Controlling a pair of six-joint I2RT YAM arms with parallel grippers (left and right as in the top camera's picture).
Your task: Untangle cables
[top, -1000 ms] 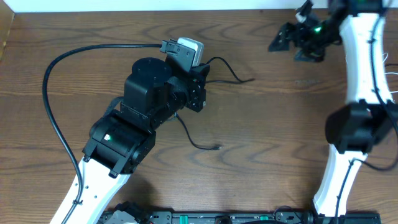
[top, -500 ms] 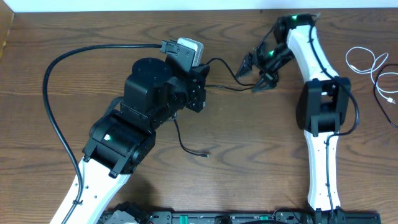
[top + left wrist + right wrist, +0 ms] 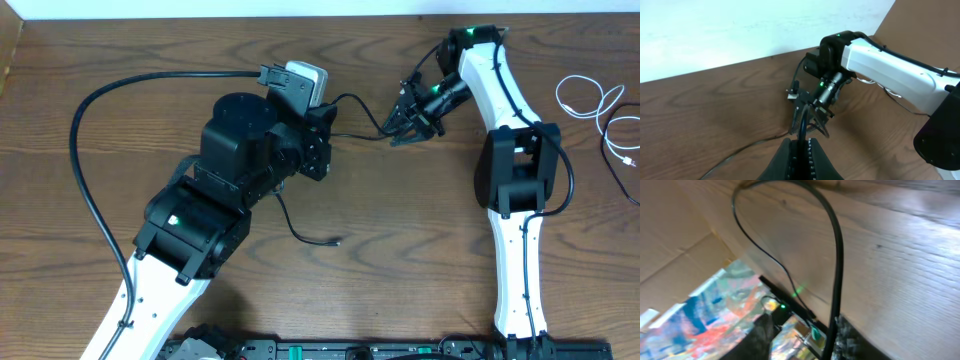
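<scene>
Overhead: right end effector, wider earlier, now closing on black cable; left end effector tight on it.

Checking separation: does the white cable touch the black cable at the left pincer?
No, the white cable lies looped near the right edge of the table, well apart from the black cable at the left pincer.

Left black-and-white arm: angled up-right
Left gripper: fingers pressed close
Right white arm: bent leftward
Right gripper: lowered
</scene>
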